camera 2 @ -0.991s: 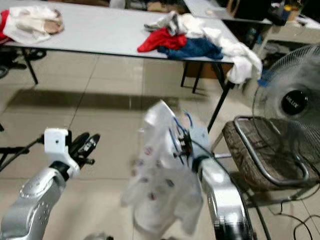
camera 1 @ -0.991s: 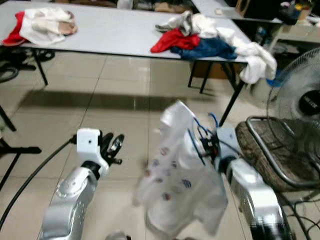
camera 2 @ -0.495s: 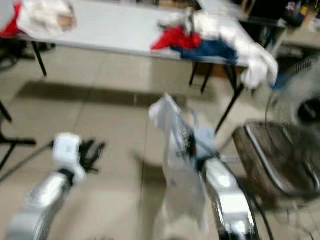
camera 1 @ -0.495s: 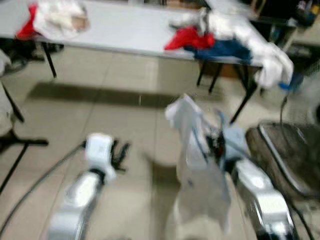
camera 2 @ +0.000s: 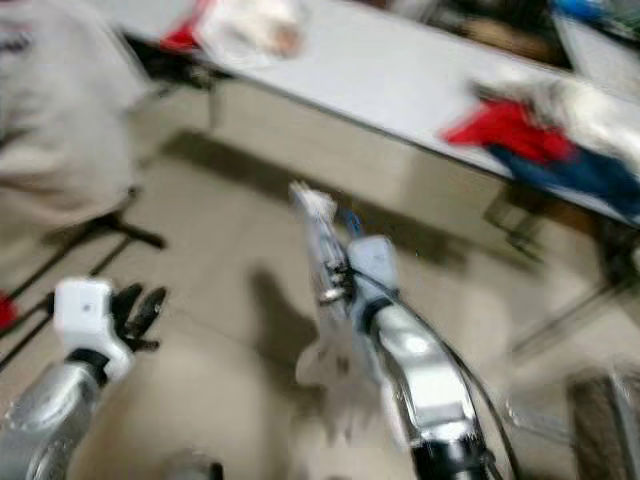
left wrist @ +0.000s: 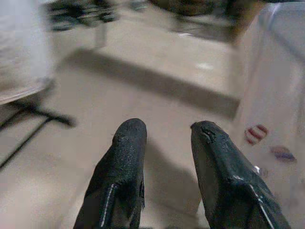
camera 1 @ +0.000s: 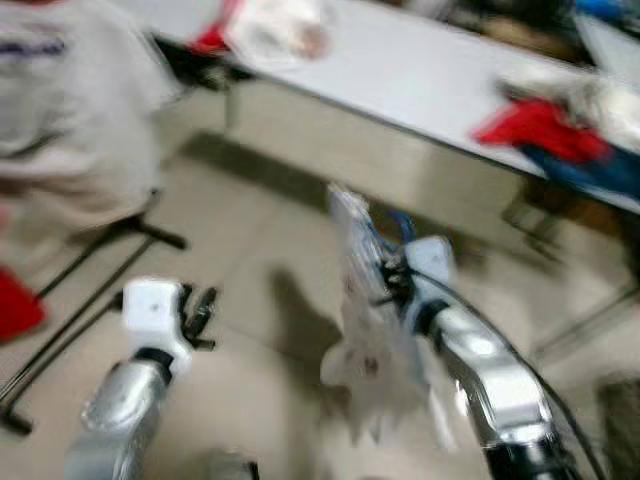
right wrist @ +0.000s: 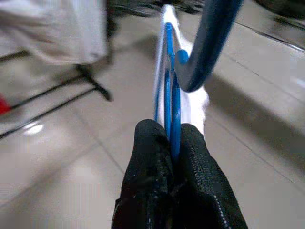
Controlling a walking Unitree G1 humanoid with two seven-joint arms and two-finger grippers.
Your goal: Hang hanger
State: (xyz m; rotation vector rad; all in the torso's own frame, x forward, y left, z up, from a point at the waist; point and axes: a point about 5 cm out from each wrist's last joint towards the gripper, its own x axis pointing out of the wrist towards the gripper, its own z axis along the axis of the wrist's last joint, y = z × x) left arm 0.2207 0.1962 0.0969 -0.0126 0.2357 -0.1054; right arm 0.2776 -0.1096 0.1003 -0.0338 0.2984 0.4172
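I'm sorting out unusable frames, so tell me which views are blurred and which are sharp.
Left eye and right eye views: heavy motion blur, table and hanging garment smeared. Left wrist view: left gripper fairly sharp, background soft. Right wrist view: right gripper on the blue hanger reasonably sharp, floor blurred.

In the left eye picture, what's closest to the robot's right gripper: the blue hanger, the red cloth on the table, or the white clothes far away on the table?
1. Blue hanger, held in the right gripper.
2. Red cloth, on the table's right part.
3. White clothes, at the table's far-left end.
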